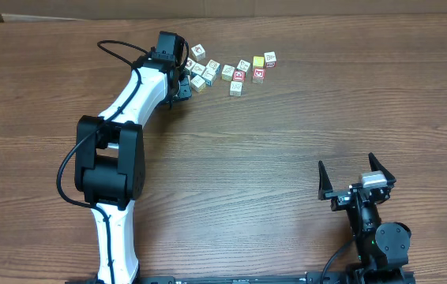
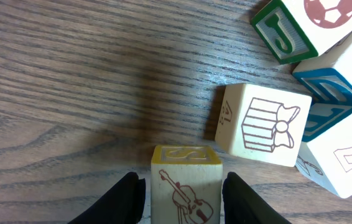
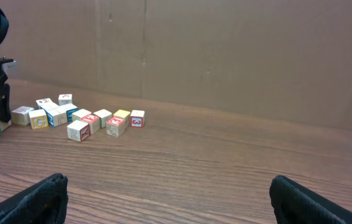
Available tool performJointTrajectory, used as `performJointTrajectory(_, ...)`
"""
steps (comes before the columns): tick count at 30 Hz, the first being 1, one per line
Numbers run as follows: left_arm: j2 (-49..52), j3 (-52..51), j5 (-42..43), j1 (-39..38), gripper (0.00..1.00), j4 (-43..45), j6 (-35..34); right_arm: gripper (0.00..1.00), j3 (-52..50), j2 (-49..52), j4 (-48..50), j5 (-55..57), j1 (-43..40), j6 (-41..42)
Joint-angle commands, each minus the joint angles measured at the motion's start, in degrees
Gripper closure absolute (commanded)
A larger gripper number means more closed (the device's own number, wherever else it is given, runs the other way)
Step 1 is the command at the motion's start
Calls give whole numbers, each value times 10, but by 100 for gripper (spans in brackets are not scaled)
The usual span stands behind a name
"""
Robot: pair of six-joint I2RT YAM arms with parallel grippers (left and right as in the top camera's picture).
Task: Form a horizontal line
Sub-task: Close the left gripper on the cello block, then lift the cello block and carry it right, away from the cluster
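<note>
The brown bench (image 1: 287,134) has wavy wood grain. The smooth white left arm (image 1: 133,99) reaches to the left side of the loose pile of cubes (image 1: 208,69). The right gripper (image 1: 348,175) is well apart from the pile, with its black jaws spread wide. More cubes, in uneven clusters, sit just right of the pile. The left gripper (image 2: 184,198) has its jaws on either side of a violin cube (image 2: 186,171). I cannot tell if they squeeze it.

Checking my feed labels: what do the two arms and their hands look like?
Left arm: white shells, black joints, a black cable looping alongside. Right arm: black, silver block at the wrist, right hand with two pointed black fingers. Left hand: rounded black fingers.
</note>
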Motion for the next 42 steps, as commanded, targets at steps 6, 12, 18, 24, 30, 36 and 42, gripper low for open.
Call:
performJointTrajectory(6, 14, 3, -12, -3, 61, 4, 11, 0, -6, -6, 3, -3, 2, -1)
performJointTrajectory(12, 14, 3, -12, -3, 67, 4, 11, 0, -6, -6, 3, -3, 2, -1)
performJointTrajectory(18, 12, 3, -12, -3, 74, 2, 11, 0, -6, -6, 3, -3, 2, -1)
performJointTrajectory(24, 1, 3, -12, -3, 72, -5, 11, 0, -6, -6, 3, -3, 2, -1)
performJointTrajectory(30, -34, 3, -12, -3, 71, -31, 11, 0, -6, -6, 3, -3, 2, -1)
performJointTrajectory(36, -96, 3, -12, -4, 71, -84, 11, 0, -6, -6, 3, -3, 2, -1)
performJointTrajectory(42, -163, 3, -6, -5, 74, -142, 10, 0, -6, -6, 3, -3, 2, -1)
